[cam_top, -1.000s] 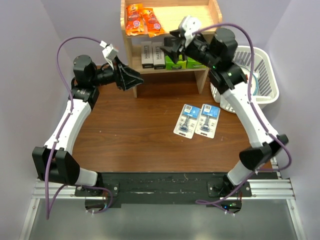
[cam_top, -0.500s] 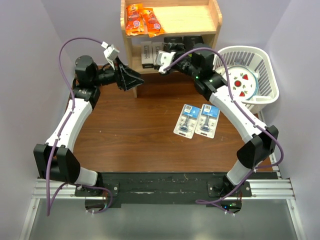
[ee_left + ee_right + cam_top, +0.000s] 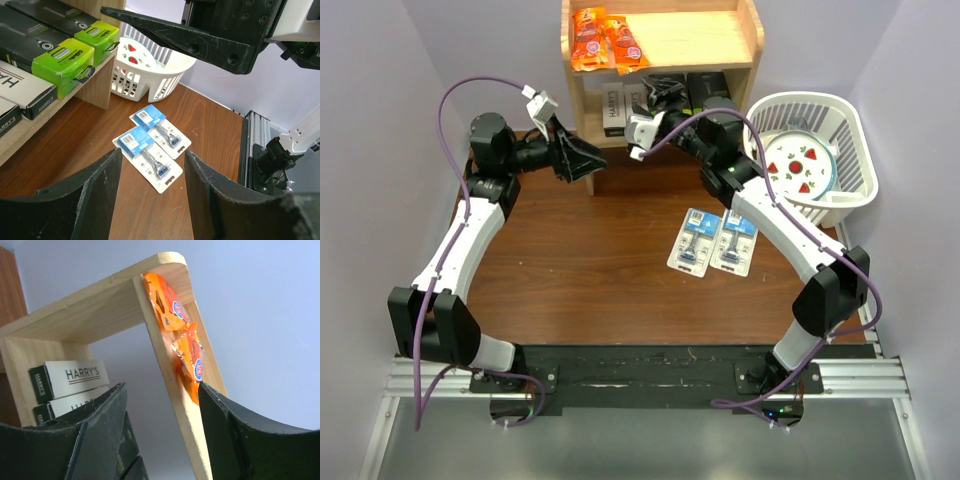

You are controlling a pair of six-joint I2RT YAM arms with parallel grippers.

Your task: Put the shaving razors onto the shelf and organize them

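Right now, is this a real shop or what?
Probably a robot lab set up like a shop: two arms on a metal rail, plain walls, a small wooden shelf with razor boxes.

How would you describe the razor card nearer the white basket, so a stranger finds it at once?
Start at the wooden shelf at the far edge. On the brown table before it, two clear blister cards with blue headers lie side by side. Yours is the right one, nearer the white basket.

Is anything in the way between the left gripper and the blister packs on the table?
Nothing visible. Only bare table lies between the left gripper and the blister packs.
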